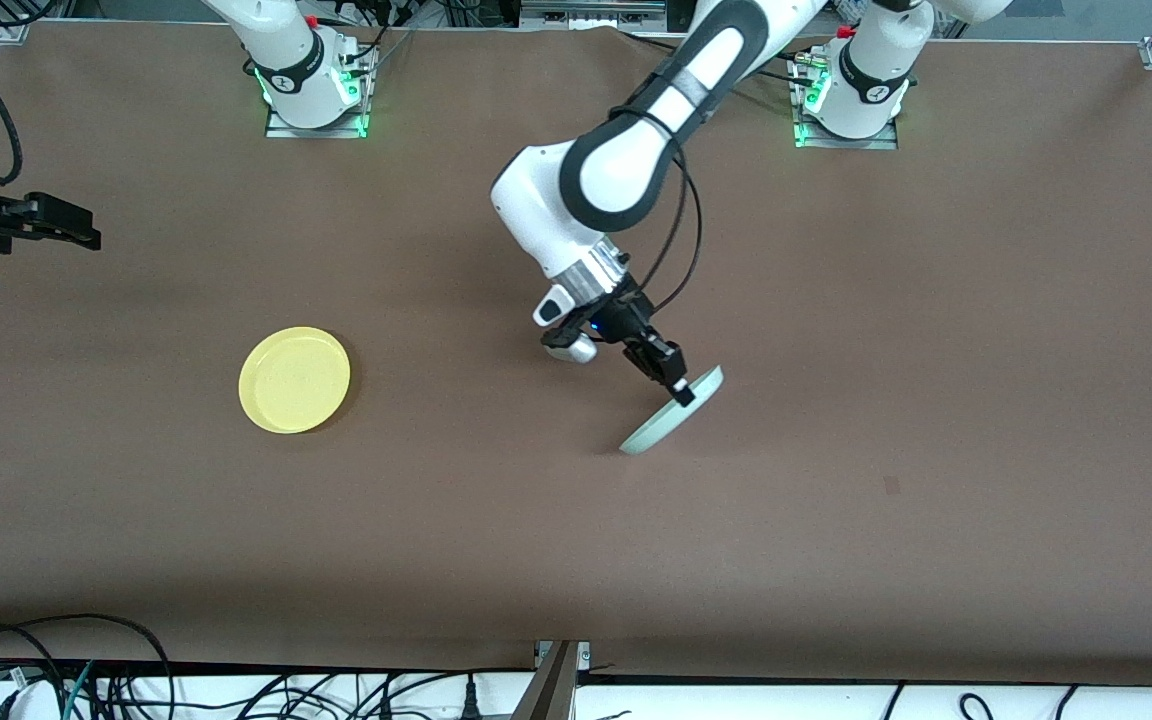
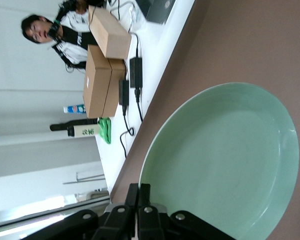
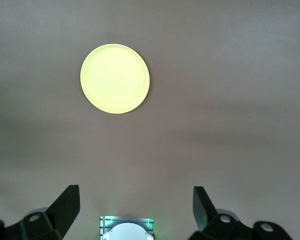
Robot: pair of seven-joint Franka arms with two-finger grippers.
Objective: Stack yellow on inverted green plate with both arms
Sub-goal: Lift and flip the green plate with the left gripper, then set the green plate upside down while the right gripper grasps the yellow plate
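The left gripper (image 1: 681, 392) is pinched on the rim of the green plate (image 1: 671, 412), fingers closed tight on that edge in the left wrist view (image 2: 138, 210); the plate is tilted steeply, one edge up at the gripper and the opposite edge down on or just above the brown table (image 1: 836, 520), near the table's middle; whether that low edge actually touches the table I cannot tell. The plate (image 2: 220, 165) shows its hollow side to the wrist camera, so the flip looks about half done, in my judgement.

The right gripper (image 3: 135, 205) hangs high over the table near its own base, fingers spread wide and holding nothing; that arm waits, looking down at the yellow plate (image 3: 115, 78).

The yellow plate (image 1: 294, 379) lies flat on the table toward the right arm's end, well apart from the green one.

Risks, as I judge them: the grip is only a thin bite on a smooth rim, so the plate could pivot or slip out mid-turn; if released too soon it may fall back hollow side up; a dragging low edge could skid the plate away from where the yellow one must later be set.
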